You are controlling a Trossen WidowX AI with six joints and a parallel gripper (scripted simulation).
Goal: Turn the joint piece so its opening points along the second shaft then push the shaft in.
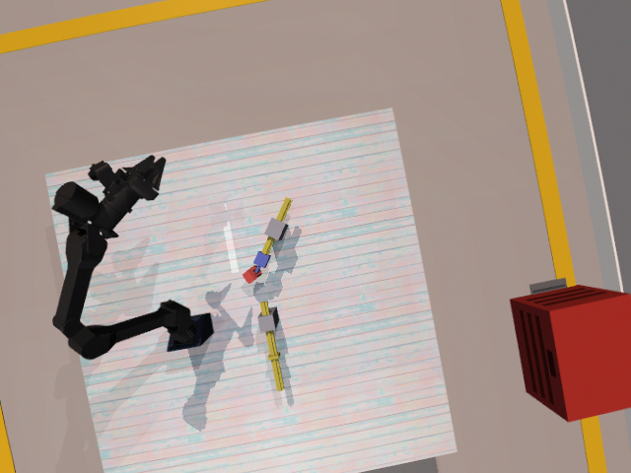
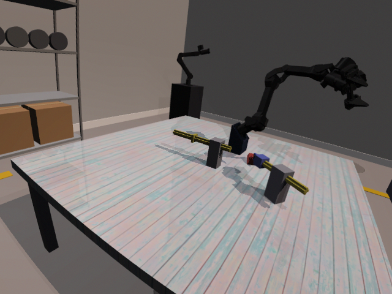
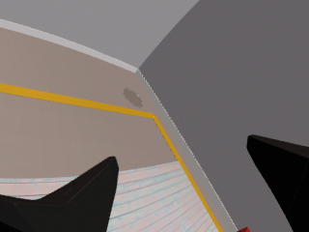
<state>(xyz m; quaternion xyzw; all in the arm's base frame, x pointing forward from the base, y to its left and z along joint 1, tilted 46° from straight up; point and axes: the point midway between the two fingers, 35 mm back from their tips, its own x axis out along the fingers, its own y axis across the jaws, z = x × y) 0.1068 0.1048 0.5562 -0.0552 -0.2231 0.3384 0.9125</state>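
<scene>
My gripper [image 1: 158, 158] [image 2: 367, 95] [image 3: 184, 154] is open and empty, high above the table, well away from both shafts. The red joint piece [image 1: 251, 275] [image 2: 250, 158] hangs on hinges from a blue part [image 1: 261, 259] [image 2: 261, 160] on the first yellow shaft [image 1: 286, 205] [image 2: 296, 184], held by a grey block [image 1: 276, 229] [image 2: 278, 183]. In the top view it is bent to the lower left; its opening is not visible. The second yellow shaft [image 1: 271, 341] [image 2: 185, 135], with a collar, passes through another grey block [image 1: 267, 320] [image 2: 214, 153]. Its near end stands apart from the red piece.
The arm's dark base [image 1: 203, 330] [image 2: 237, 139] stands on the table [image 1: 356, 407] [image 2: 190, 221], beside the second block. A red cabinet [image 1: 591, 356] stands off the table. A shelf [image 2: 38, 96] and another arm on a black pedestal [image 2: 185, 101] are in the background.
</scene>
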